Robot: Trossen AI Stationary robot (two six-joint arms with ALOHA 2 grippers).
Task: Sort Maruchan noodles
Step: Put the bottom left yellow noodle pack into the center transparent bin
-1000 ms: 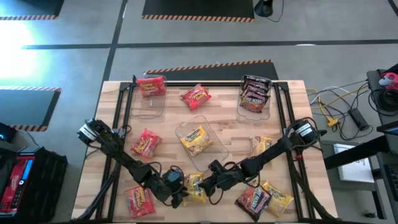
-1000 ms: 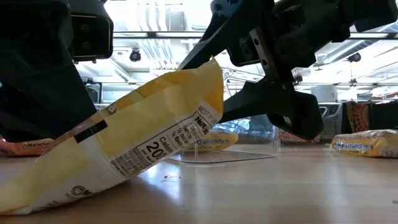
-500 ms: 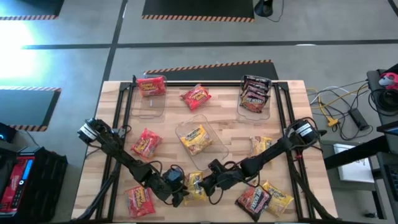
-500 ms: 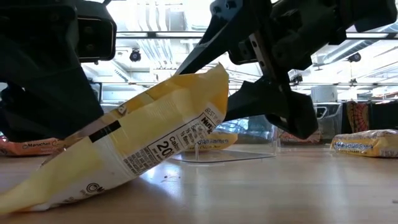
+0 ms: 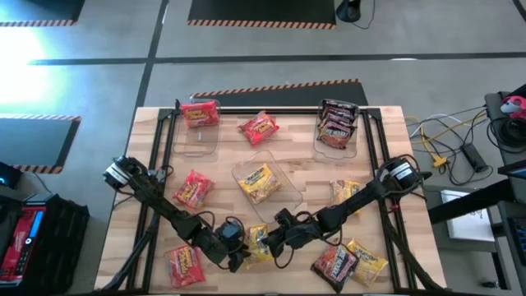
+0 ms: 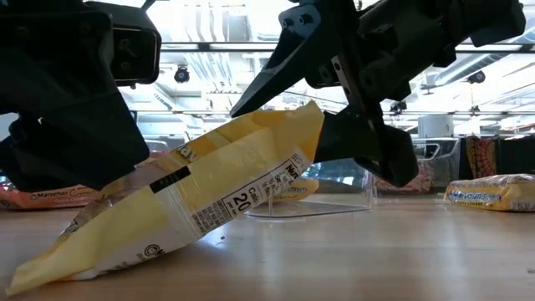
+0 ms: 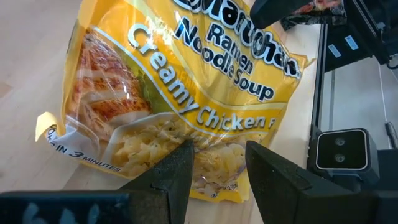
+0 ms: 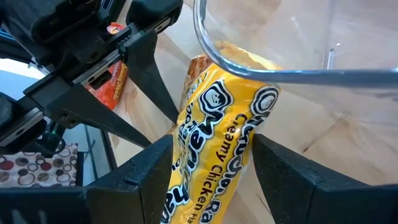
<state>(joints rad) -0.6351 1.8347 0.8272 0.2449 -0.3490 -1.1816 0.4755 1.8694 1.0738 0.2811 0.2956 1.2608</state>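
From above, three clear bins stand on the wooden desk (image 5: 386, 156). The left bin (image 5: 196, 136) at the far edge holds a red packet (image 5: 200, 113). The right bin (image 5: 335, 146) at the far edge holds dark packets (image 5: 335, 123). The middle bin (image 5: 283, 193) holds one yellow packet (image 5: 257, 182). Loose on the desk lie three red packets (image 5: 259, 127) (image 5: 193, 189) (image 5: 185, 265), a dark packet (image 5: 333, 263) and two yellow ones (image 5: 345, 191) (image 5: 367, 259). Near the front edge, just before the middle bin, the left end effector (image 5: 238, 253) and the right end effector (image 5: 271, 241) meet over the yellow Creamy Chicken packet (image 5: 258, 244).

At desk height, that packet is tilted. Its lower end rests on the wood and its upper end is raised between the right end effector's two fingers, which are part open around it. The left arm hangs over the packet's lower half. The middle bin shows behind, with its yellow packet inside.

The left wrist camera sees the packet's printed face lying just past the left end effector. It cannot be told whether that end effector grips the packet.

The right wrist camera sees the packet running between that arm's own fingers. The middle bin's clear rim is just beyond, and the left arm is opposite.
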